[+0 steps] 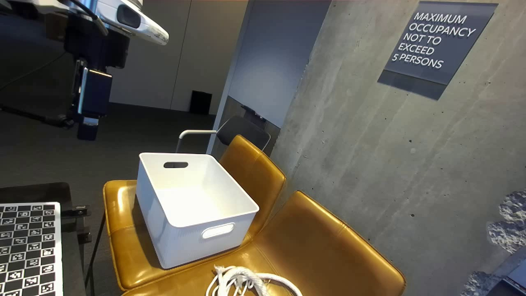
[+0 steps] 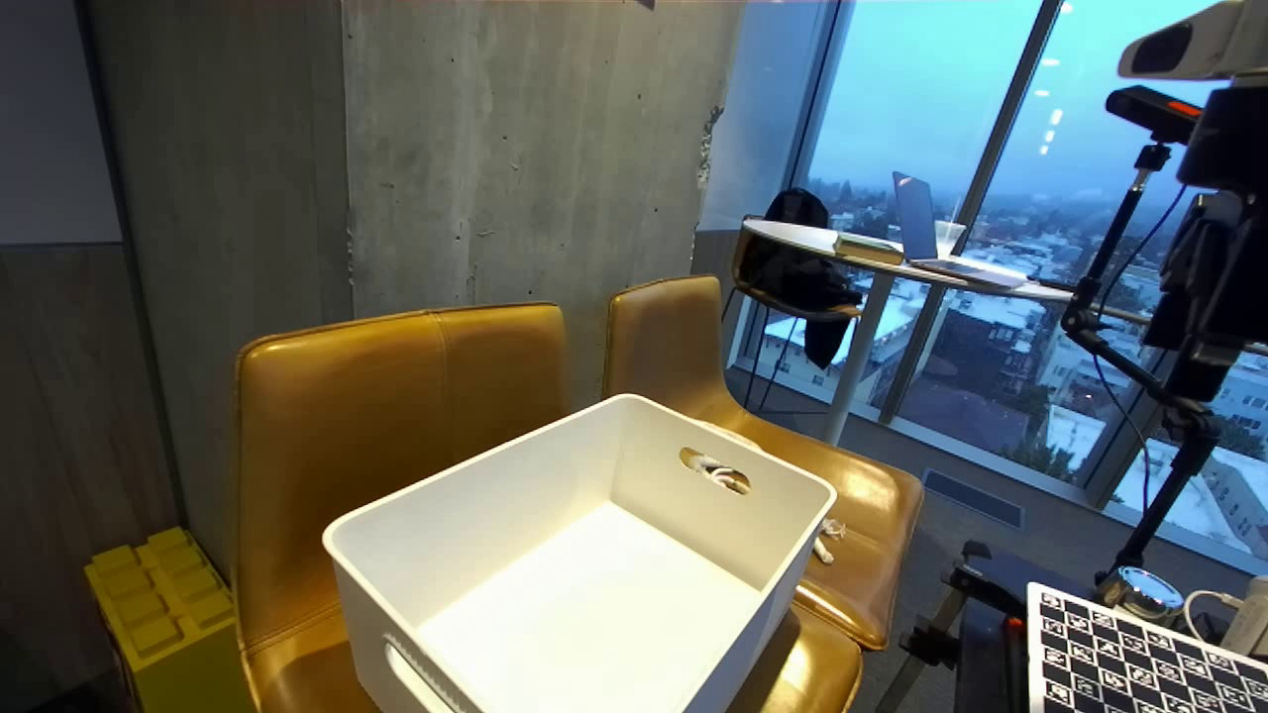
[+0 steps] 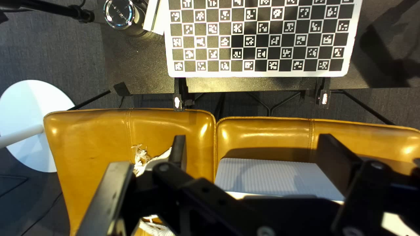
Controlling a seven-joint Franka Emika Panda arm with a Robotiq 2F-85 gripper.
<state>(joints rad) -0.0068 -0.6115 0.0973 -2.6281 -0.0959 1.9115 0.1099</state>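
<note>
My gripper (image 3: pixel 254 144) is open and empty in the wrist view, its two dark fingers wide apart above the chairs. It hangs in the air in both exterior views, at the upper left (image 1: pixel 87 129) and at the right edge (image 2: pixel 1197 376). A white open box (image 1: pixel 164 236) stands upright on a mustard leather chair (image 1: pixel 119 230). Its inside looks empty (image 2: pixel 495 470), and its ribbed side (image 3: pixel 272 177) shows below the fingers without contact. A white rope (image 1: pixel 246 279) lies bundled on the neighbouring chair (image 1: pixel 324 242). The rope (image 3: pixel 141 159) is partly hidden behind the gripper.
A checkered marker board (image 3: pixel 259 42) lies on a dark table (image 3: pixel 141 72) beside the chairs. A shiny round can (image 2: pixel 1139 594) stands near it. A concrete wall (image 1: pixel 370 148) rises behind the chairs. A camera arm (image 2: pixel 1124 213) stands near the robot. A yellow block (image 2: pixel 178 624) stands by a chair.
</note>
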